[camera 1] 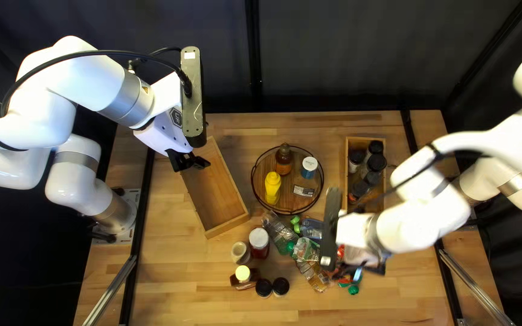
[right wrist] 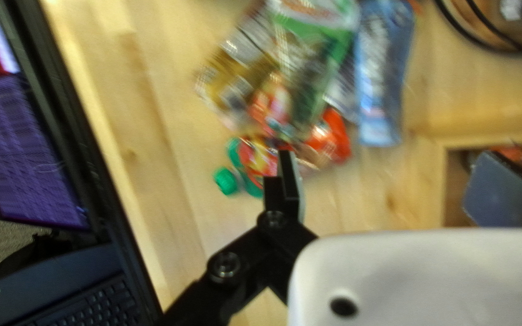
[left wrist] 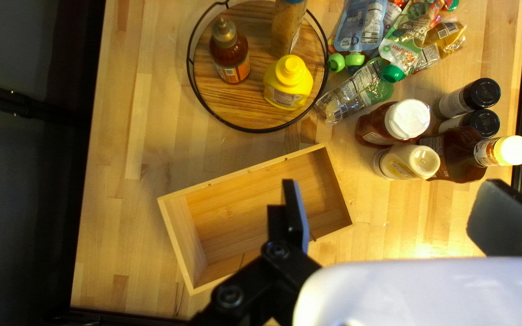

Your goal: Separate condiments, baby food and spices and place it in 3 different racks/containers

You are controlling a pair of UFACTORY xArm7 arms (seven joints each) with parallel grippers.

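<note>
Pouch pile (right wrist: 312, 66) lies left of right gripper (right wrist: 397, 184), jaws released; blue pouch (right wrist: 383, 72) extends left-right. Left gripper (left wrist: 391, 193) released, less near.

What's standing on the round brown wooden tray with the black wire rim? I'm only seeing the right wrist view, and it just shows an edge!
Observer: A yellow plastic squeeze bottle, a brown bottle and a white-lidded, blue-labelled jar.
Operator: Is the other gripper holding anything?
Observer: No, the left gripper has its jaws apart, nothing between them.
Operator: Any red bottle off the tray?
Observer: Yes, a red bottle with a wide white cap, beside a cream-coloured bottle.
</note>
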